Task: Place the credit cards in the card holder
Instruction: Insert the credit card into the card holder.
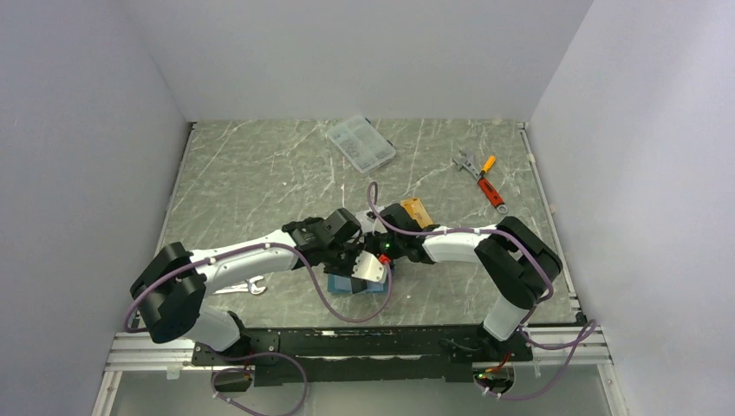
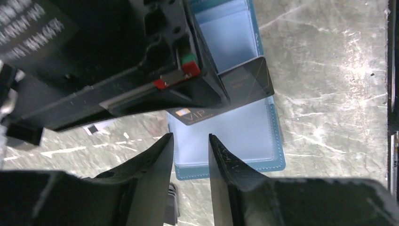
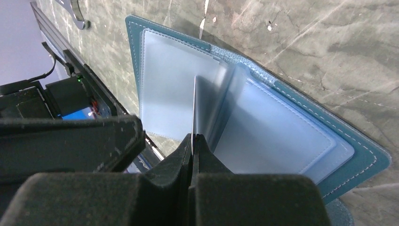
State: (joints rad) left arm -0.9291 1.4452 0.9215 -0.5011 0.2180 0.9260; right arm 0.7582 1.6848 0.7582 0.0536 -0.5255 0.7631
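Pinching what should be a stiff, slick black card (image 2: 247, 84) by its edge in my clamped right gripper (image 3: 194, 139), I hold it edge-first over the open card holder (image 3: 362, 153) on the table (image 1: 260, 173) (its sleeves (image 3: 169, 89) look floppy), my left gripper (image 2: 190, 141) half-parted, empty.

We saw white shells and black joints on the left arm (image 1: 236, 258) and the right arm (image 1: 459, 245), with purple cables (image 1: 317, 293) looping along both. The left gripper (image 2: 190, 137) and right gripper (image 3: 194, 137) had matte black, scuffed fingers (image 2: 150, 174); red and green tabs (image 2: 187, 65) marked the right gripper's housing.
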